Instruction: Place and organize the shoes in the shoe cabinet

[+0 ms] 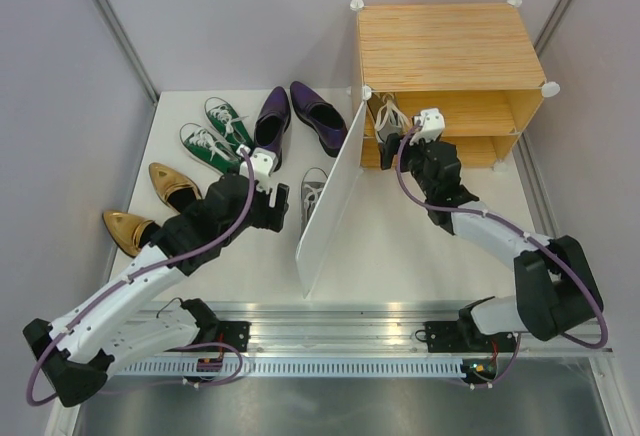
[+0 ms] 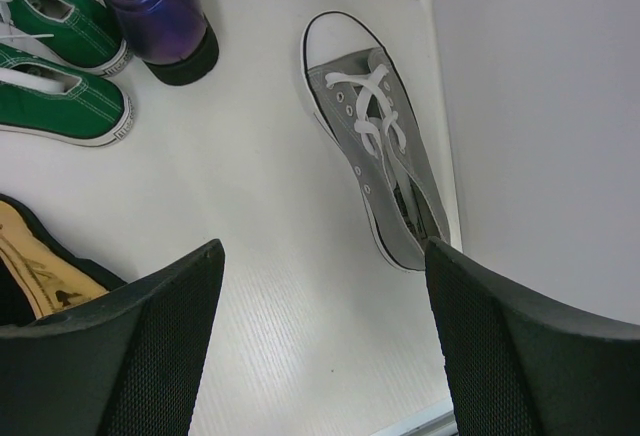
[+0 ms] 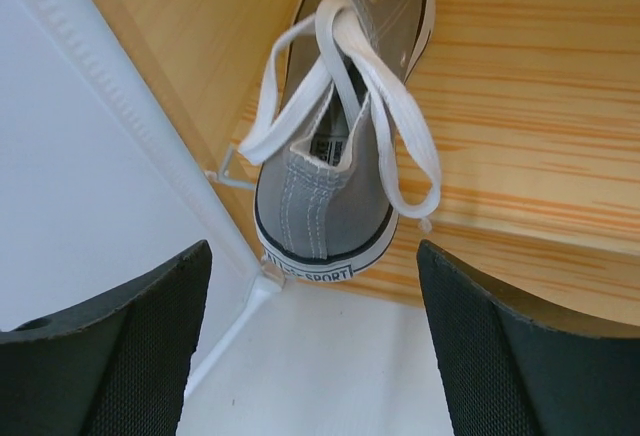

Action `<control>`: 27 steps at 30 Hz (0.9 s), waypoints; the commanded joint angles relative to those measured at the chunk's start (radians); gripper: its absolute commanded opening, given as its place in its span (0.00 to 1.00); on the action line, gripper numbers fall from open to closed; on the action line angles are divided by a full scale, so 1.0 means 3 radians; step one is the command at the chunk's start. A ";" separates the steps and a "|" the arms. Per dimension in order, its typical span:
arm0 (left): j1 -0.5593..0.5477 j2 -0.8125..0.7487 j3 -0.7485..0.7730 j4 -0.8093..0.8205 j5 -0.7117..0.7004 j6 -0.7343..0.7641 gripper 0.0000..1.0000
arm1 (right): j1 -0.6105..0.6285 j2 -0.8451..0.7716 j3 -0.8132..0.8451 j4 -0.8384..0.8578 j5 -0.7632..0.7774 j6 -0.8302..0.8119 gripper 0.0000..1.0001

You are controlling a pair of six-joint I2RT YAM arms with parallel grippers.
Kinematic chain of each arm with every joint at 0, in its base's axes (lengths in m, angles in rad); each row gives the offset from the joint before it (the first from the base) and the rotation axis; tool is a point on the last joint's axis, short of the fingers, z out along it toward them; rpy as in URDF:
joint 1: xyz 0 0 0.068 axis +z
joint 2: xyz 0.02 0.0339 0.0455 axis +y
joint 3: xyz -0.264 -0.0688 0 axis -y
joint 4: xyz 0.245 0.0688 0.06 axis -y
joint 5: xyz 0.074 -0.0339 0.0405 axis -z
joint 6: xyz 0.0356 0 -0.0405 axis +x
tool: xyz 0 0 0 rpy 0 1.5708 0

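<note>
The shoe cabinet (image 1: 440,51) stands at the back right with its white door (image 1: 333,191) swung open. One grey sneaker (image 3: 340,156) lies on a cabinet shelf (image 3: 540,106) at the left end, heel at the front edge. My right gripper (image 3: 315,251) hangs open just in front of that heel, holding nothing. The other grey sneaker (image 2: 385,171) lies on the table against the door (image 2: 550,126). My left gripper (image 2: 320,256) is open above the table near its heel. Green sneakers (image 1: 215,136), purple shoes (image 1: 272,121) and gold shoes (image 1: 172,184) lie at the left.
The open door (image 3: 80,186) splits the table between the two arms. Grey walls close in the left, back and right sides. A metal rail (image 1: 330,341) with the arm bases runs along the near edge.
</note>
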 commanded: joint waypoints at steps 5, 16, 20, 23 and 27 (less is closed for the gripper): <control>0.0004 0.0117 -0.0044 0.0122 -0.0062 0.0137 0.84 | 0.0000 0.0297 0.0239 0.0283 -0.0001 -0.0067 0.84; 0.0004 0.0174 -0.0049 0.0122 -0.0078 0.0168 0.84 | -0.0016 0.0507 0.0469 0.0339 0.0020 -0.0093 0.58; 0.0004 0.0199 -0.0049 0.0127 -0.0072 0.0173 0.84 | -0.0011 0.0553 0.0520 0.0314 0.0000 -0.0113 0.52; 0.0009 0.0215 -0.0049 0.0127 -0.0072 0.0178 0.84 | -0.0016 0.0594 0.0566 0.0309 -0.0016 -0.0134 0.47; 0.0004 0.0230 -0.0049 0.0127 -0.0067 0.0178 0.84 | -0.0021 0.0650 0.0653 0.0319 0.0010 -0.0098 0.42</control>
